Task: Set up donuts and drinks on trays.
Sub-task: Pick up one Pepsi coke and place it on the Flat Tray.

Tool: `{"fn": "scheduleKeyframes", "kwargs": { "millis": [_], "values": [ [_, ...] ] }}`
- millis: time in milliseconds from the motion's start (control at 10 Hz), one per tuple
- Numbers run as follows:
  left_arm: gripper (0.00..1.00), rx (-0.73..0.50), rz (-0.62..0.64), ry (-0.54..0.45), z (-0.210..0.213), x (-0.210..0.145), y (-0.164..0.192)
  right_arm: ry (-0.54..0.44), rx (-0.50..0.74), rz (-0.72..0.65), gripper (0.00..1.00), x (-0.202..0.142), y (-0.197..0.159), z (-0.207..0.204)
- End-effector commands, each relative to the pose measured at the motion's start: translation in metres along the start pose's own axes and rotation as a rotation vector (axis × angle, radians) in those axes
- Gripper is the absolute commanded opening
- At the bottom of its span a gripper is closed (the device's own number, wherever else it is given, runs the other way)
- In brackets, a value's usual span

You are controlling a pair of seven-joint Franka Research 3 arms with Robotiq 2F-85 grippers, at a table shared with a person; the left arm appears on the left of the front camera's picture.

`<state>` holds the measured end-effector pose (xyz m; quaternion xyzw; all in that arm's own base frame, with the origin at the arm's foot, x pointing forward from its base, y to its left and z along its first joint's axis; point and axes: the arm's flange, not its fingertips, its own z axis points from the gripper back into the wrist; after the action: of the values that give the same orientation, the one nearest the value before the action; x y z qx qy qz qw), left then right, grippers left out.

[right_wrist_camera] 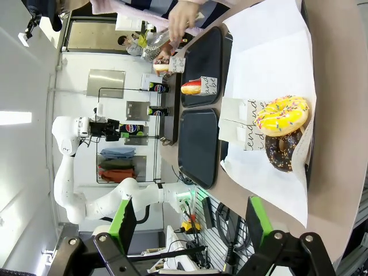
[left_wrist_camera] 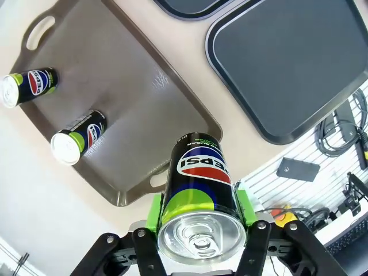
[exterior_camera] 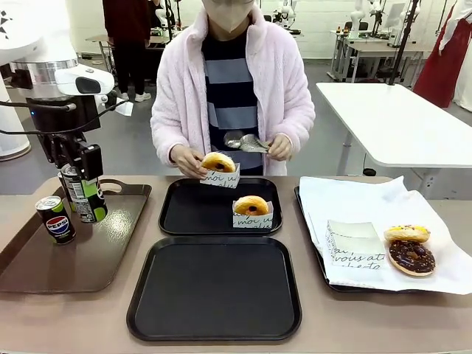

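— At the left of the frame, what has the robot got?

— Its left gripper (exterior_camera: 82,181) is clamped from above on a black Pepsi can (exterior_camera: 87,199). The green pads (left_wrist_camera: 242,202) press the can's sides, and it hangs slightly tilted over the glossy brown tray (exterior_camera: 96,265). A second can (left_wrist_camera: 29,86) and a third can (left_wrist_camera: 79,138) stand on that tray, apart from each other.

— And the donuts?

— At centre frame, a golden donut (exterior_camera: 251,204) in a printed paper sleeve sits on the far black tray (exterior_camera: 188,217), toward its right side. The person's hand (exterior_camera: 184,158) pinches another sleeved donut (exterior_camera: 219,163) at that tray's far edge. The other hand (exterior_camera: 281,148) grips metal tongs (exterior_camera: 245,141). The near black tray (exterior_camera: 214,291) lies just in front. At right, a yellow donut (exterior_camera: 406,233) touches a chocolate donut (exterior_camera: 411,258) on the paper-lined tray (exterior_camera: 299,203), beside an empty sleeve (exterior_camera: 354,247).

— The other arm?

— At the bottom of the right wrist view, the right gripper (right_wrist_camera: 190,230) has its fingers spread wide with nothing between them. The paper-lined tray lies ahead of it.
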<state>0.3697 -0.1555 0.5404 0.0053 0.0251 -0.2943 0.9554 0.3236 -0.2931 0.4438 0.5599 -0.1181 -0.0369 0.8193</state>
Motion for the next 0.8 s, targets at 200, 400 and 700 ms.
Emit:
{"fn": "scheduleKeyframes", "kwargs": {
  "millis": [200,400,700],
  "values": [
    [0.59,-0.001,-0.009,0.004,0.0043,-0.0013,-0.0008,0.003,0.006,-0.006,1.0,-0.0007,0.0017,0.0001],
    [0.59,-0.001,-0.009,0.004,0.0043,-0.0013,-0.0008,0.003,0.006,-0.006,1.0,-0.0007,0.0017,0.0001],
    [0.59,-0.001,-0.009,0.004,0.0043,-0.0013,-0.0008,0.003,0.006,-0.006,1.0,-0.0007,0.0017,0.0001]
  ]
}}
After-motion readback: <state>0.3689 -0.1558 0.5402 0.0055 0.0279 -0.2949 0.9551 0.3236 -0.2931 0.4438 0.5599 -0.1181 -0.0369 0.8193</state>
